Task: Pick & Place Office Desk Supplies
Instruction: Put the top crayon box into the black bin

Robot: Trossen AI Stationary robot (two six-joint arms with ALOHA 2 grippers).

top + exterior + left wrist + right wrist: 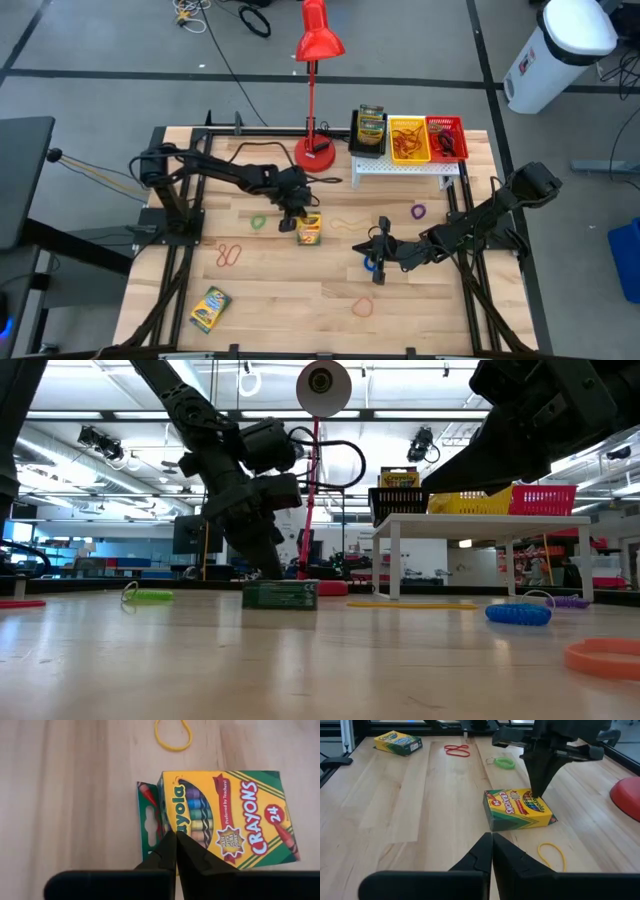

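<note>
High view shows the crayon box lying flat mid-surface, my left claw directly over its top end, fingers pressed together with nothing between them. A yellow rubber band lies just beside the box, a green rubber band on its other side. My right claw is also closed and empty, well above a blue band. On the white shelf at the back, the black bin holds another crayon box, the yellow bin tan bands, the red bin dark bands.
</note>
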